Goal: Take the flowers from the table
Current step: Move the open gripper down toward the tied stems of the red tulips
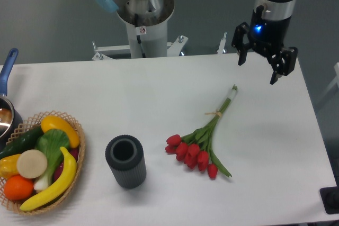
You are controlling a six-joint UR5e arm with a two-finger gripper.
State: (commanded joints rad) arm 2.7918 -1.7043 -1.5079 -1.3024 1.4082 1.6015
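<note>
The flowers [204,138], a bunch of red tulips with long green stems tied by a tan band, lie flat on the white table [159,93], right of the middle. The heads point toward the front left and the stem ends toward the back right. My gripper [258,72] hangs above the table's back right part, up and to the right of the stem ends, apart from them. Its two black fingers are spread and hold nothing.
A dark ribbed cylinder vase [126,161] stands left of the tulip heads. A wicker basket of fruit and vegetables [39,162] sits at the front left. A pot with a blue handle [6,101] is at the left edge. The arm's base [143,19] stands behind the table.
</note>
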